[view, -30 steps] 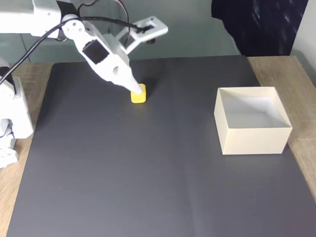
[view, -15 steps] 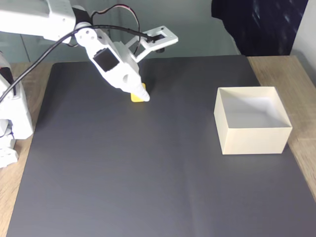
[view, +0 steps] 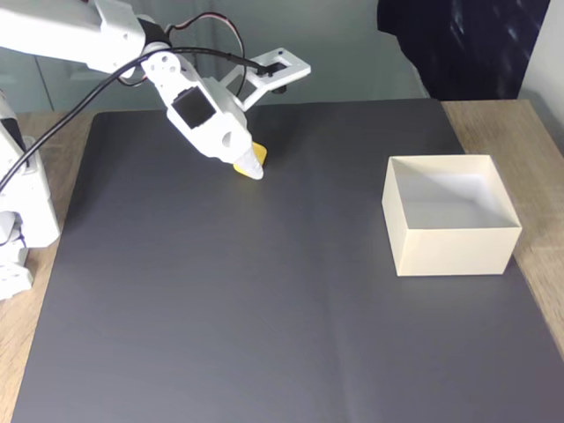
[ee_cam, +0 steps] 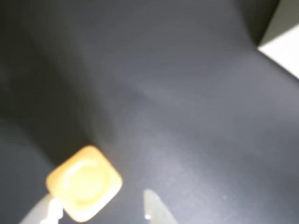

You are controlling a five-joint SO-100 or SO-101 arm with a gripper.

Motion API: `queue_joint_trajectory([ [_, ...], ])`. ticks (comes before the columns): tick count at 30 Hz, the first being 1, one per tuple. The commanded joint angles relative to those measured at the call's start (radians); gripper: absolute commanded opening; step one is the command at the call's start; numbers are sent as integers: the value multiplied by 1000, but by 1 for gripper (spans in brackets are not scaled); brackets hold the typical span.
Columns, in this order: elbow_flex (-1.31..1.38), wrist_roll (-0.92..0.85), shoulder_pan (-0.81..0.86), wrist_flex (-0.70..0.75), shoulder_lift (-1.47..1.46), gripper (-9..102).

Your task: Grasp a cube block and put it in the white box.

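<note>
In the fixed view, the white arm reaches in from the upper left of the frame, and its end effector [view: 253, 165] points down toward the dark mat [view: 264, 308] in the upper-left part of the frame. The cube block [view: 259, 153] shows as a sliver of yellow right behind the white fingertip, mostly covered by it. The wrist camera's mount, an open frame, sticks out to the upper right, well away from the cube, and the end effector stands about half open and holds nothing.

In the wrist view the picture is blurred. The cube block [ee_cam: 84, 183] sits in the lower left of the frame on the mat [ee_cam: 187, 116], its top face showing rounded corners. A pale fingertip [ee_cam: 44, 212] touches or overlaps its lower-left edge at the bottom of the frame, and a second pale fingertip [ee_cam: 156, 210] rises from the bottom edge to the right of the cube, apart from it.

The white box [view: 451, 214] stands on the mat at the right of the fixed view, open side up, well apart from the cube; a corner of it [ee_cam: 285, 49] shows at the upper right of the wrist view. The mat lies on a wooden desk [view: 538, 141], and a black cable [view: 106, 79] loops along the arm.
</note>
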State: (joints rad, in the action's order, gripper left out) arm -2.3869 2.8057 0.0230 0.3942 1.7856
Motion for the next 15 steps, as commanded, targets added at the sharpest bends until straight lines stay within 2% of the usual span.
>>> queue_joint_trajectory([
  [1,41,-3,-11,-14,17,23],
  [15,77,37,2,-2,38,22],
])
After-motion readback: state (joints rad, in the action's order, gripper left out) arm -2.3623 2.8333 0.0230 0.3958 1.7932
